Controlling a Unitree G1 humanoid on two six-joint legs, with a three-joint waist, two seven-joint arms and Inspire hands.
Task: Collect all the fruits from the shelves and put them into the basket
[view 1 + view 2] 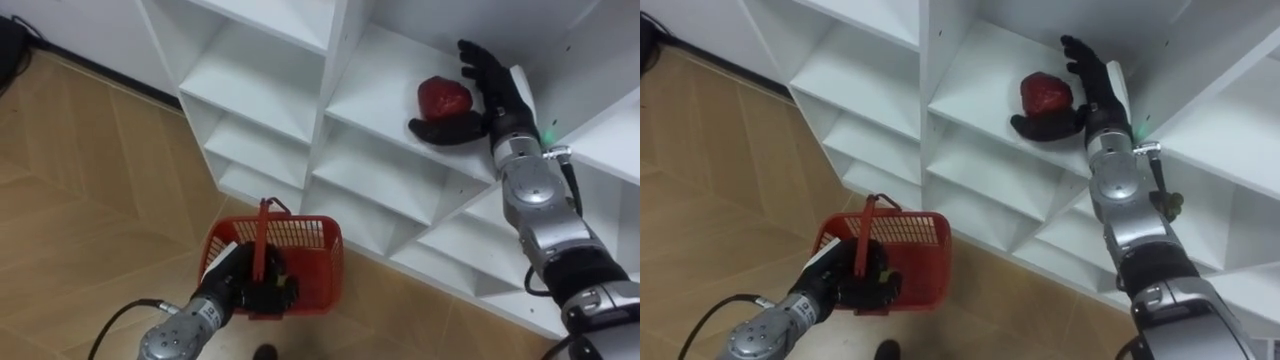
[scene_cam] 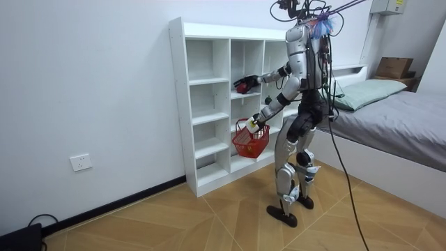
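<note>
Right hand [image 1: 497, 92] spread open inside white closet [image 1: 290, 75] cubby, red fruit [image 1: 444, 96] on the shelf between its thumb and fingers, left hand [image 1: 236, 280] clutching red basket [image 1: 312, 250] lower down, bed [image 2: 408, 122] behind the standing robot

The fruit [image 1: 444, 97] lies on a closet [image 1: 262, 85] shelf, the right robot hand [image 1: 498, 96] just beside it, while the basket [image 1: 312, 250] hangs from the left robot hand [image 1: 233, 278] before the closet's lower compartments.
</note>
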